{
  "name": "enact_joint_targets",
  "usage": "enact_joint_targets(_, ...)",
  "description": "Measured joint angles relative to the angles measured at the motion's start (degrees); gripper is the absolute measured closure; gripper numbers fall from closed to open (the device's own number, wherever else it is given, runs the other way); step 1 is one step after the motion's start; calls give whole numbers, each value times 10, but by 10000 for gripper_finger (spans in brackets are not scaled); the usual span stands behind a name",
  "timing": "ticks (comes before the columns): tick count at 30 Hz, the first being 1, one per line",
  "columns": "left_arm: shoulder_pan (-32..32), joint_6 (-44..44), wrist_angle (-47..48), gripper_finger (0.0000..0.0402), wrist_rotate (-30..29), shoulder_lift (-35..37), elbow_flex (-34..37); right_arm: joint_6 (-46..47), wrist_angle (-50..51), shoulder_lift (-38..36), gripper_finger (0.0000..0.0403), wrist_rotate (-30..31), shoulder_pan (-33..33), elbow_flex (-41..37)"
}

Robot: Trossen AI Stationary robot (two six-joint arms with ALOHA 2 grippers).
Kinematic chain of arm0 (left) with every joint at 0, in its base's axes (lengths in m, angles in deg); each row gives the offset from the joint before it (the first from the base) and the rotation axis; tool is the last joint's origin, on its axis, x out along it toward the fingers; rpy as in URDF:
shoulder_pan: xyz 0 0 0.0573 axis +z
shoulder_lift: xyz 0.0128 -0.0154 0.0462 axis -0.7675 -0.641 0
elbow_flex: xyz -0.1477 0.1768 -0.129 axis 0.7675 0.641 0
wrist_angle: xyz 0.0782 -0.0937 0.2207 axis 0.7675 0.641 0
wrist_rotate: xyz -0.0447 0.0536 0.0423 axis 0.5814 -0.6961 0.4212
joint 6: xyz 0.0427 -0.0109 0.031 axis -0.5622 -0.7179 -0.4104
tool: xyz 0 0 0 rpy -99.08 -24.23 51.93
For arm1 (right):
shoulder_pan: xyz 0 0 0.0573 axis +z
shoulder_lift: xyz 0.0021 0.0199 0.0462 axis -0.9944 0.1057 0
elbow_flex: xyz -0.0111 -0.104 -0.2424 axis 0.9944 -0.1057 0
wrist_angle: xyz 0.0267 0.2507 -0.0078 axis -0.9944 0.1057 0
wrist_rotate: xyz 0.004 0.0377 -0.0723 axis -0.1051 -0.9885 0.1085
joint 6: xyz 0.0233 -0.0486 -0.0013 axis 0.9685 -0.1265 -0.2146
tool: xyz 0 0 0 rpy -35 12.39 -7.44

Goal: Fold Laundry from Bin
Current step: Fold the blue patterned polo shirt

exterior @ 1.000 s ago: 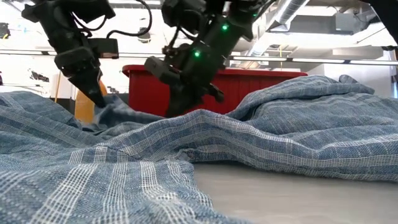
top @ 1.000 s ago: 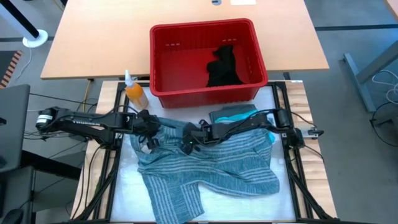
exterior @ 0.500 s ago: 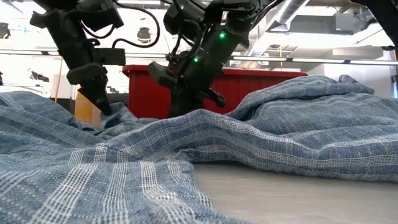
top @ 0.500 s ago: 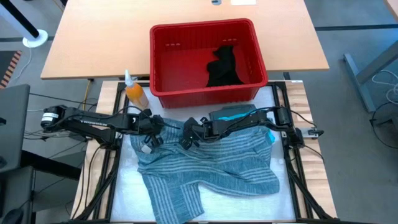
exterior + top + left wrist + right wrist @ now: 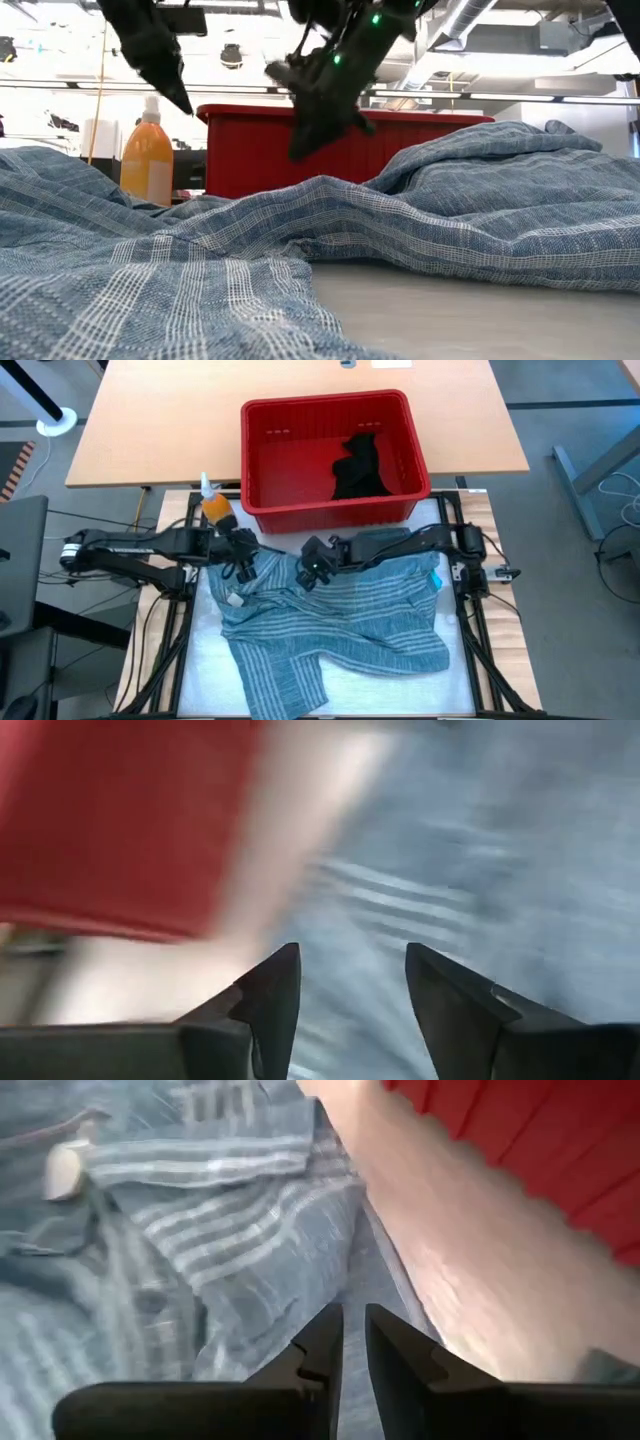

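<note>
A blue-grey striped shirt (image 5: pixel 340 620) lies spread and rumpled on the white table mat, its far edge near the red bin (image 5: pixel 330 510). A black garment (image 5: pixel 360 468) lies inside the bin. A turquoise corner (image 5: pixel 436 580) shows under the shirt's right side. My left gripper (image 5: pixel 243 565) hangs open above the shirt's far left part (image 5: pixel 480 850), with nothing between its fingers. My right gripper (image 5: pixel 310 570) hangs above the shirt's far middle (image 5: pixel 200 1230), with a narrow empty gap between its fingertips. In the low view both grippers (image 5: pixel 185 100) (image 5: pixel 300 150) are clear of the cloth (image 5: pixel 400 230).
An orange bottle (image 5: pixel 215 508) with a white cap stands at the far left, beside the bin's left corner and close to my left arm. The bin's front wall (image 5: pixel 250 150) stands just behind both grippers. The shirt covers most of the mat; bare mat (image 5: pixel 480 310) shows at the near side.
Both grippers have risen off the shirt's far edge and drawn a little toward the bin. They stood down on the cloth a second ago and now hang clear above it. The shirt lies slack where it was.
</note>
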Motion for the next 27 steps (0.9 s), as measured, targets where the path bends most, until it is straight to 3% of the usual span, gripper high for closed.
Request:
enact_joint_targets(5, -26, 25, -3, 228, 231, 25, -5, -13, 76, -69, 326, -71, 42, 0)
enact_joint_targets(8, -81, 20, -9, 228, 275, 39, -5, -30, 124, -119, 325, -76, 98, 0)
enact_joint_targets(13, -214, 20, -37, 229, 264, 50, -5, -5, 168, -176, 325, -71, 213, 0)
enact_joint_targets(21, -450, -73, -40, 229, 146, -23, -5, 156, 207, -157, 325, -27, 393, 0)
enact_joint_targets(27, -509, -153, -31, 229, 88, -115, -5, 253, 243, -123, 325, -44, 477, 0)
